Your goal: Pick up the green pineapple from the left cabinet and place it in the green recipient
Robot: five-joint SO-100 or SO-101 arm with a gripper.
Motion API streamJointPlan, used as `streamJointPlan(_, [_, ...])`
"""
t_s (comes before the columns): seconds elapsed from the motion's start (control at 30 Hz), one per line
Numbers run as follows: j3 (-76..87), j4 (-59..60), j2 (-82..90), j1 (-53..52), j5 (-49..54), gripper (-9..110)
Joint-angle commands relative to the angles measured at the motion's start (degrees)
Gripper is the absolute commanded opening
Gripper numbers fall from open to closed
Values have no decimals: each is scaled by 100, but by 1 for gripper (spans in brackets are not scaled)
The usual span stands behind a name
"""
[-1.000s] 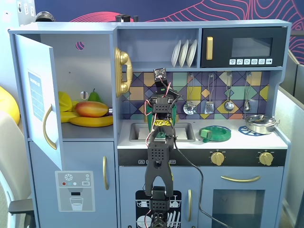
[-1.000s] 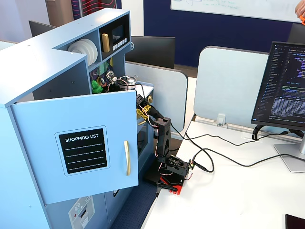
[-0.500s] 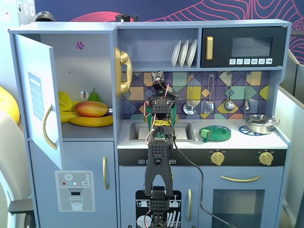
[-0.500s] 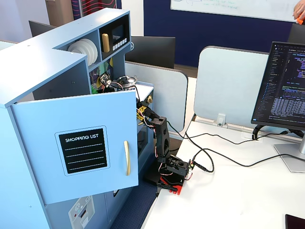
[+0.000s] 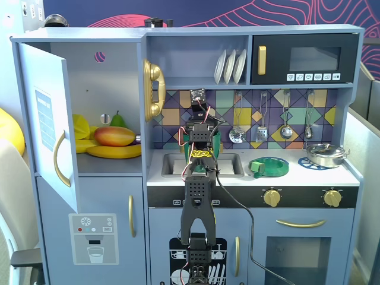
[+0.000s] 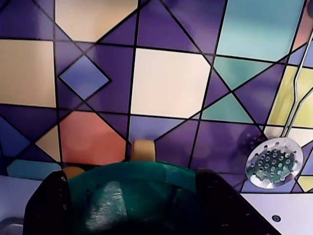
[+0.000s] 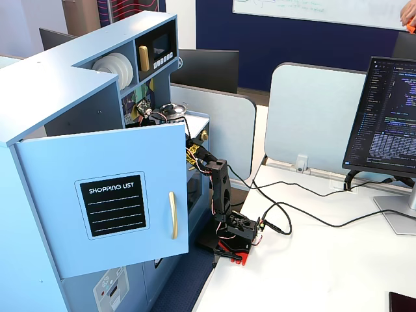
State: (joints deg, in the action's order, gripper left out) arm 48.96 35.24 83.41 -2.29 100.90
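Note:
The left cabinet (image 5: 110,89) stands open, its door (image 5: 44,119) swung out; the door also shows in a fixed view (image 7: 110,195). Inside it I see a mango (image 5: 114,136), a banana (image 5: 113,152) and a pear (image 5: 117,120), but no green pineapple. The green recipient (image 5: 217,145) stands at the sink, mostly behind the arm. In the wrist view it (image 6: 146,178) fills the space between the jaws. My gripper (image 6: 132,175) is part open, right over the recipient (image 5: 202,139). A pale bumpy patch (image 6: 112,205) shows inside; I cannot tell whether it is the pineapple.
The tiled backsplash (image 6: 166,83) is close ahead, with a gold tap (image 6: 143,149) and a hanging skimmer (image 6: 274,166). A flat green-and-blue dish (image 5: 268,167) and a steel pan (image 5: 325,154) sit on the counter to the right. The microwave (image 5: 306,58) is above.

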Motion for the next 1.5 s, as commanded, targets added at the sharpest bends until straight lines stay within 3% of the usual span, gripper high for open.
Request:
streamJointPlan(0.0, [-316, -281, 272, 132, -79, 27])
streamJointPlan(0.3, [1266, -123, 1960, 141, -264, 24])
streamJointPlan(1.0, [8930, 527, 8763, 563, 79, 25])
streamJointPlan(1.23, [10846, 932, 9853, 642, 229, 24])
streamJointPlan(1.47, [12182, 448, 9853, 519, -202, 25])
